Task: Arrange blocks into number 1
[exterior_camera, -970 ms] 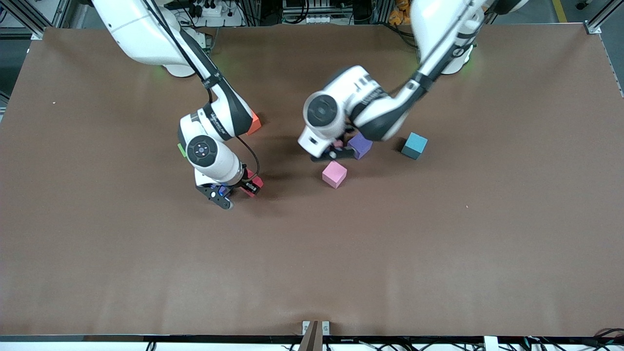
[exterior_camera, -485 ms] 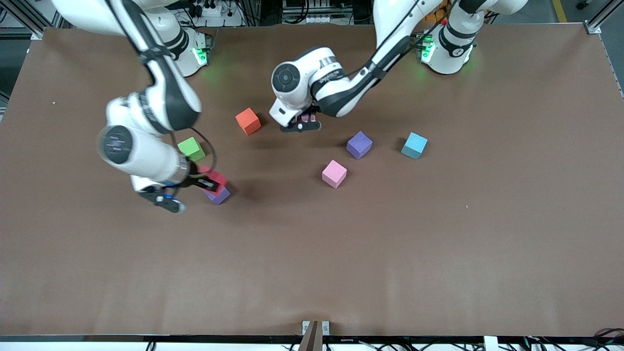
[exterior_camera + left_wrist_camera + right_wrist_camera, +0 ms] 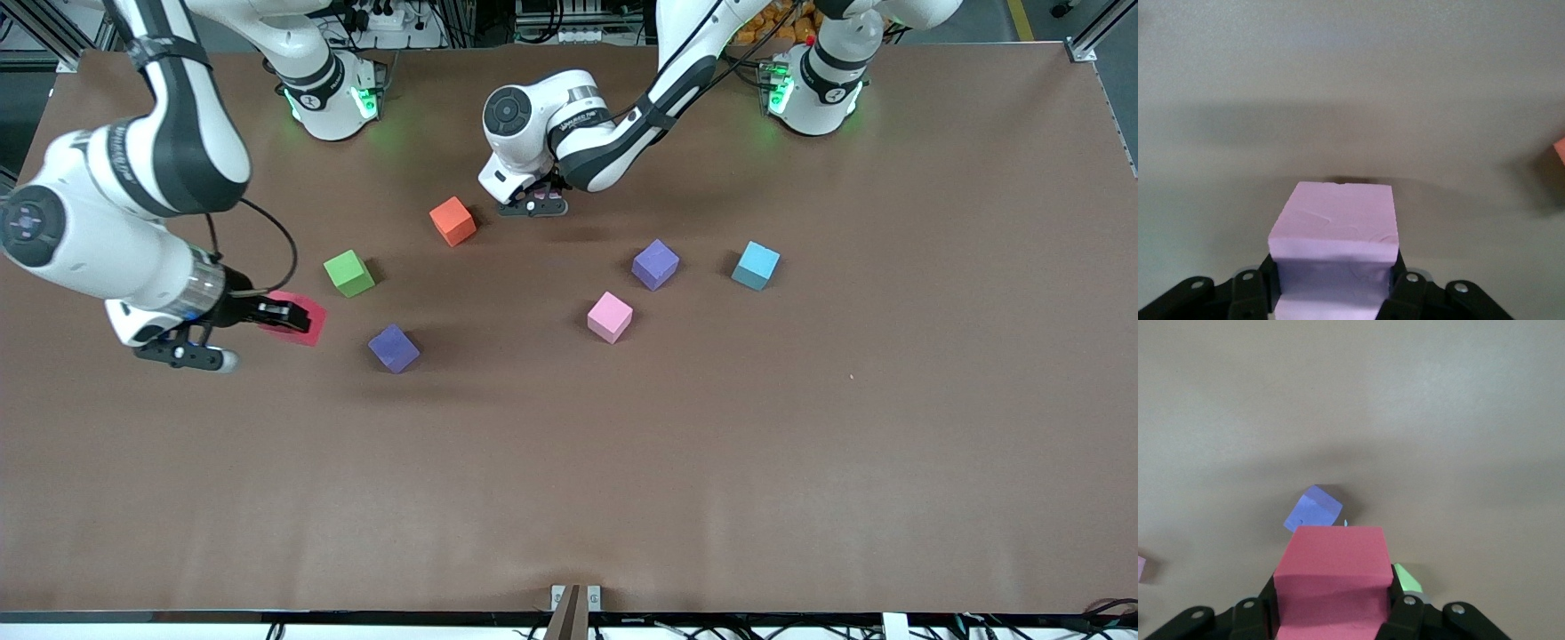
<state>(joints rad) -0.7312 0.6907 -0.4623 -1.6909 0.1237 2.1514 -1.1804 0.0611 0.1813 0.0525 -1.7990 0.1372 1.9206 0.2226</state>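
Red block [image 3: 1331,577] clamped in right pincer [image 3: 271,317], pink block [image 3: 1333,240] clamped in left pincer [image 3: 544,197]

Front view: pink block in the left gripper [image 3: 544,201] almost wholly hidden under the wrist; only a sliver shows. Red block [image 3: 298,318] partly covered by the right gripper [image 3: 283,314]. Left wrist view: pink block [image 3: 1335,227] cut off at the frame edge; orange cube [image 3: 1559,151] shows one corner only. Right wrist view: green cube [image 3: 1407,577] mostly hidden by the red block [image 3: 1331,577].
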